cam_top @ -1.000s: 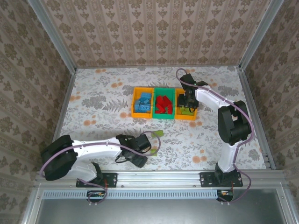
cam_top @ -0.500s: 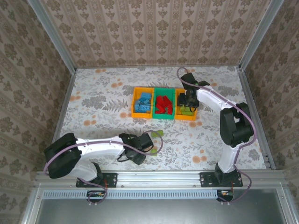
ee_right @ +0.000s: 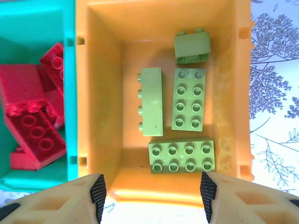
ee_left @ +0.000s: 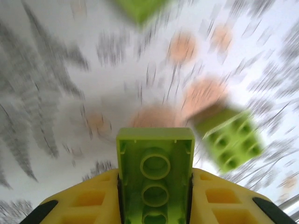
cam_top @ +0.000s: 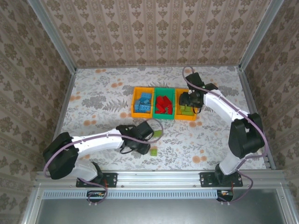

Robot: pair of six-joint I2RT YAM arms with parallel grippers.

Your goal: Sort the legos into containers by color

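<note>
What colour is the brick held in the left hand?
Light green brick, best seen in left wrist view.

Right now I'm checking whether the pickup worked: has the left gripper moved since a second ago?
Yes. The left gripper, shut on a light green lego, has shifted away from the near rail toward the containers.

Three bins stand in a row at the centre of the top view. The left orange bin (cam_top: 142,88) holds blue bricks (cam_top: 143,103), the green bin (cam_top: 164,89) red bricks (cam_top: 163,104), and the right orange bin (ee_right: 98,93) four light green bricks (ee_right: 188,99). A held green brick (ee_left: 155,163) sits studs-away in the left pincer (ee_left: 155,196). Two loose green bricks (cam_top: 153,151) lie on the counter (cam_top: 103,102) at lower centre.
</note>
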